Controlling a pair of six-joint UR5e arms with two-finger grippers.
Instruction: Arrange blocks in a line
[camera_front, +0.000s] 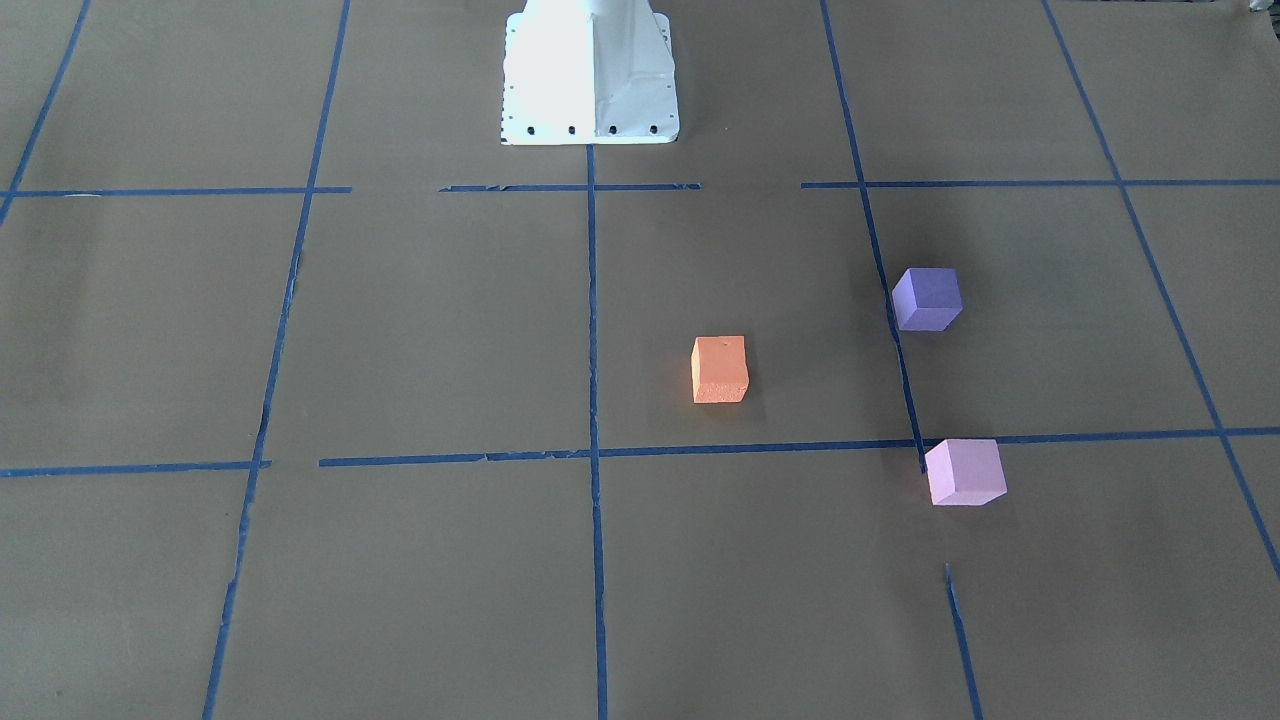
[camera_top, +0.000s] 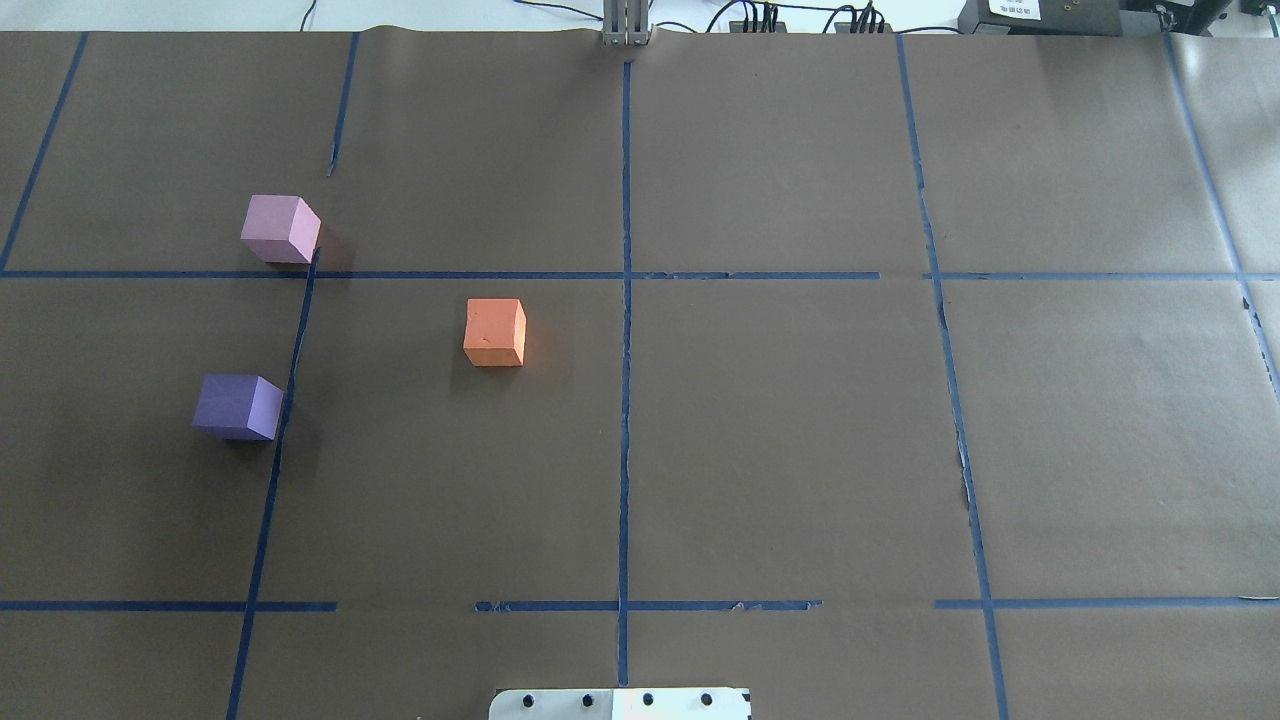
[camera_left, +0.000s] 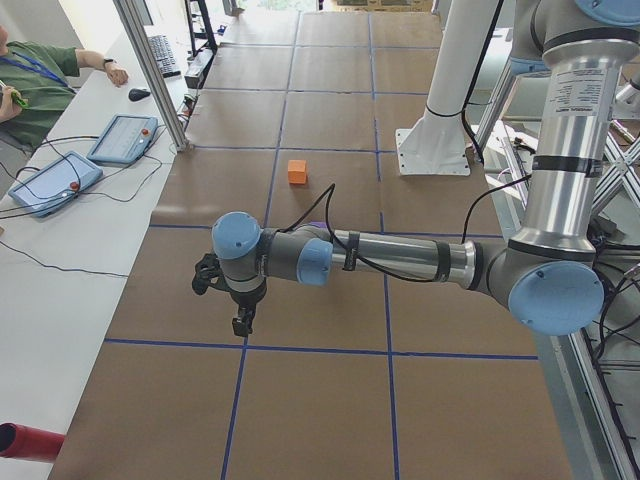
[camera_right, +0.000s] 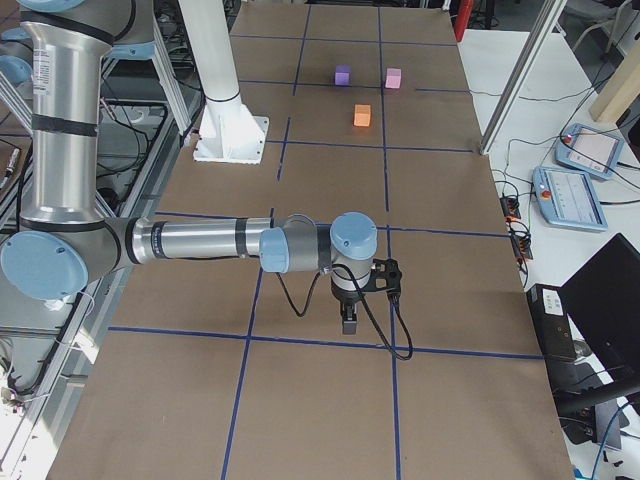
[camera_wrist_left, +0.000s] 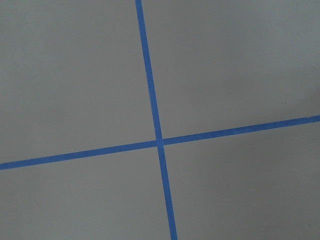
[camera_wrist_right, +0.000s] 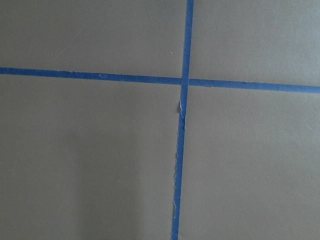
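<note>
The orange block (camera_top: 494, 332) sits alone on the brown counter (camera_top: 800, 450), on the robot's left half, just short of the middle tape line. Seen from over the robot's shoulders with 12 o'clock pointing away from it, the pale pink block (camera_top: 281, 229) lies at about 10 o'clock from the orange one. It is well apart from it, with its corner at a crossing of the blue tape lines (camera_top: 625, 350). The dark purple block (camera_top: 238, 407) lies between 8 and 9 o'clock from the orange one and roughly at 6 o'clock from the pink, just beside a tape line. The three make a loose triangle, none touching another. The white base (camera_front: 590, 75) stands at 6 o'clock from the blocks, at the robot's edge of the counter. Both arms reach out low over the far ends of the counter, well away from the blocks. The left gripper (camera_left: 241, 322) hangs pointing down at one end, the right gripper (camera_right: 349, 322) likewise at the other. I cannot tell whether either is apart or together. Each wrist camera sees only bare counter and a tape crossing. A seated person (camera_left: 30, 75) is at a side desk with two tablets (camera_left: 122, 138).
</note>
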